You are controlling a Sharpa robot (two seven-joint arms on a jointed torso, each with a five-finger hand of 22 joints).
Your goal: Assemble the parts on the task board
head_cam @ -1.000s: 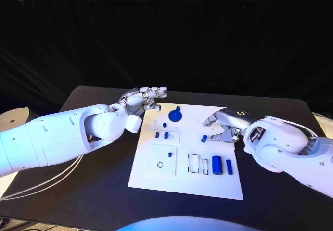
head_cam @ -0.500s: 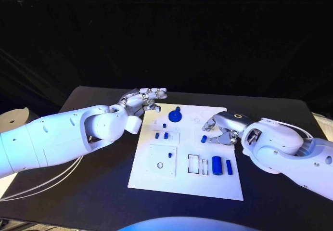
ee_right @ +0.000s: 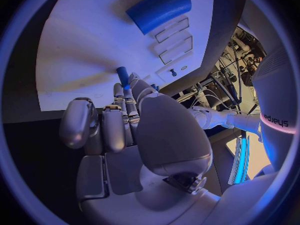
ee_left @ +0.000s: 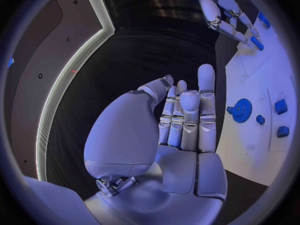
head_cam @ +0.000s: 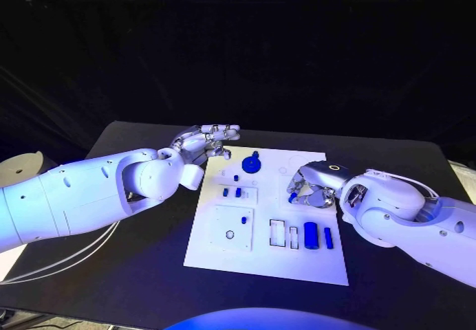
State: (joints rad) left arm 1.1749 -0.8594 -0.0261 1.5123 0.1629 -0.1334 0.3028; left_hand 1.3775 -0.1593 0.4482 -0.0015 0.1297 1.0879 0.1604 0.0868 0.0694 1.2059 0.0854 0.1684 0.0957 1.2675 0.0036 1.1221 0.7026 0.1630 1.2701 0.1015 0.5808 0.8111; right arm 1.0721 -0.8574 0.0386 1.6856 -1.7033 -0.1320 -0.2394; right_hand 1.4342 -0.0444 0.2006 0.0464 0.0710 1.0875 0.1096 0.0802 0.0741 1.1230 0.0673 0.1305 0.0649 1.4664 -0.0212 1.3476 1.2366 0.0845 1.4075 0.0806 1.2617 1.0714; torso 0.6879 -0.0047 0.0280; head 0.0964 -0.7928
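Note:
The white task board lies in the middle of the table. My right hand hangs over its right-middle part, fingers curled, pinching a small blue peg between thumb and fingertips; the right wrist view shows the peg sticking out past my fingertips above the board. My left hand hovers off the board's far left corner, open, fingers straight, holding nothing. A blue gear sits near the far edge. A blue cylinder and a thin blue bar lie at the near right.
Small blue pieces stand in the board's left plate, with one more beside a round hole lower down. Empty rectangular slots lie left of the cylinder. White cables loop off the table's left edge.
My right hand has shifted left over the board and its fingers have closed round the small blue peg. The left hand has hardly moved.

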